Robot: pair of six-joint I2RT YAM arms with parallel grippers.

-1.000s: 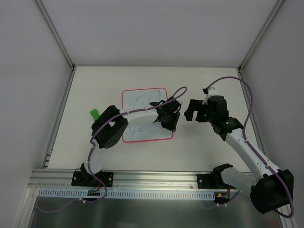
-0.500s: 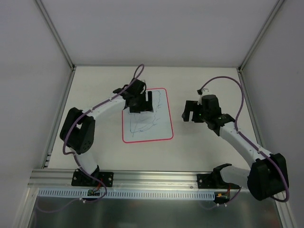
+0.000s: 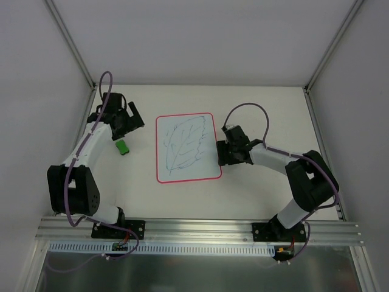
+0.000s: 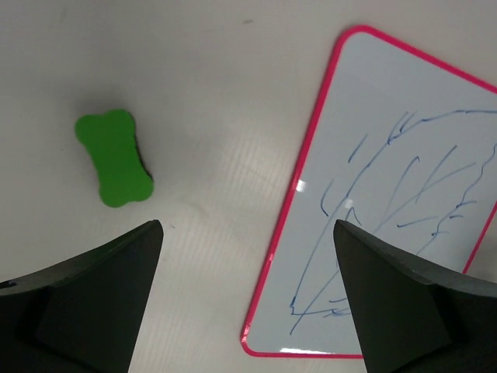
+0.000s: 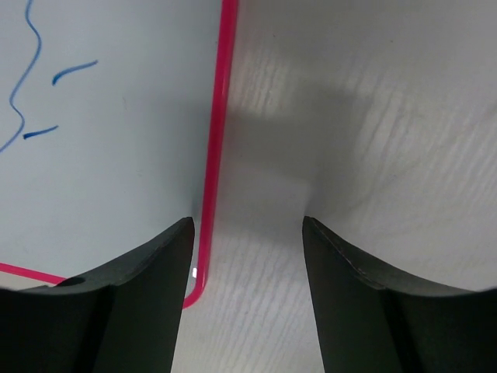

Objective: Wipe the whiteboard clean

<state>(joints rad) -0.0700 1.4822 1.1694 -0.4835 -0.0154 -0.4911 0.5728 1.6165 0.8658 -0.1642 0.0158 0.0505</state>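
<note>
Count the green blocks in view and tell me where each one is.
1. The green block lies on the table, left of the whiteboard and apart from it, near the left gripper. Parts of the table are covered, so another could be hidden.

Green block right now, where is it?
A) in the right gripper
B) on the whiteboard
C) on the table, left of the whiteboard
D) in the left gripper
C: the green block lies flat on the table, well clear of the whiteboard rim, and the left gripper above it is open and empty.
</note>
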